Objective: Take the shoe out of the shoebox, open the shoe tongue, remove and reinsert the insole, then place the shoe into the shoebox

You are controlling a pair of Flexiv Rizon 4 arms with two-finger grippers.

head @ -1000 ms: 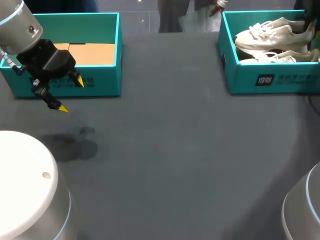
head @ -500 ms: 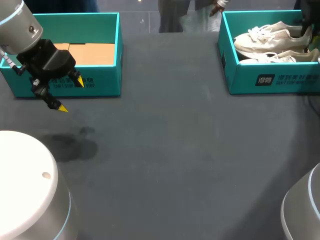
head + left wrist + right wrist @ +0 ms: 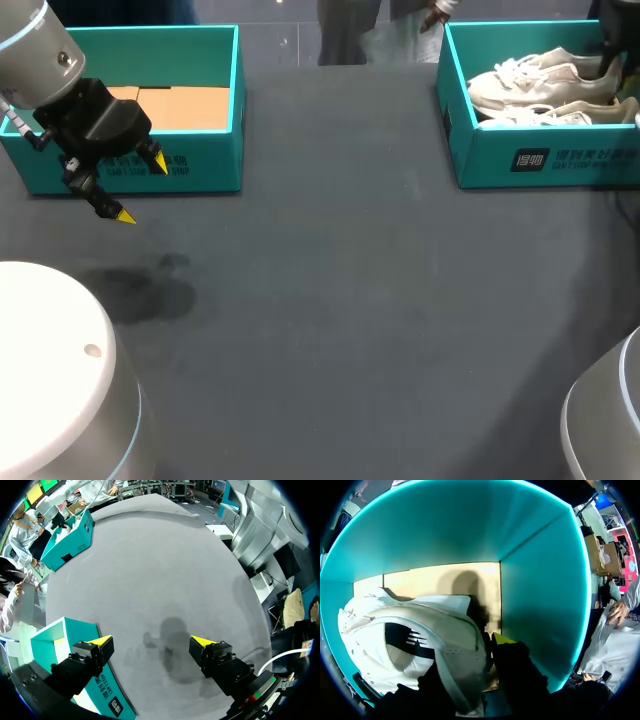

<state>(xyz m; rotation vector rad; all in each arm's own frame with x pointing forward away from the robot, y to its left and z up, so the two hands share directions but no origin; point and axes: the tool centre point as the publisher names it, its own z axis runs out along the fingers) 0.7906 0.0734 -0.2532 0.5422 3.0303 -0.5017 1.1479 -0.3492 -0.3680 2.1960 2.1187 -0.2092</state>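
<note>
With my right end effector [image 3: 470, 655] pinching the heel of the shoe [image 3: 420, 630] inside the shoebox [image 3: 535, 580], and my left end effector [image 3: 152, 641] wide open over the bench [image 3: 150, 555], I thought it best to lower it slowly, straight down, clear of the wall.

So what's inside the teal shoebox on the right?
The shoebox holds the white upper shoe, its heel gripped by the right end effector, over the white lower shoe. Floor beneath them is hidden.
</note>
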